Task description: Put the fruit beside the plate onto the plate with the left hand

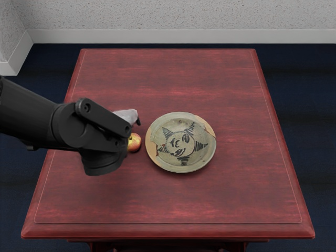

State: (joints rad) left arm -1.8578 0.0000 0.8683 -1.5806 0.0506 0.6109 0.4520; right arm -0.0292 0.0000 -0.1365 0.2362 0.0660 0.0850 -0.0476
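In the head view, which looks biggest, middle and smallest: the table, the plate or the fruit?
Largest to smallest:
1. table
2. plate
3. fruit, clearly the smallest, even though the left arm hides part of it.

Half-hidden fruit (135,142) — apple, perhaps — beside painted plate (208,134)

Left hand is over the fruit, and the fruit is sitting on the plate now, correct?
Not quite. The head view shows the fruit on the table, just off the left rim of the plate, not on it. The left hand is indeed over the fruit, hiding part of it.
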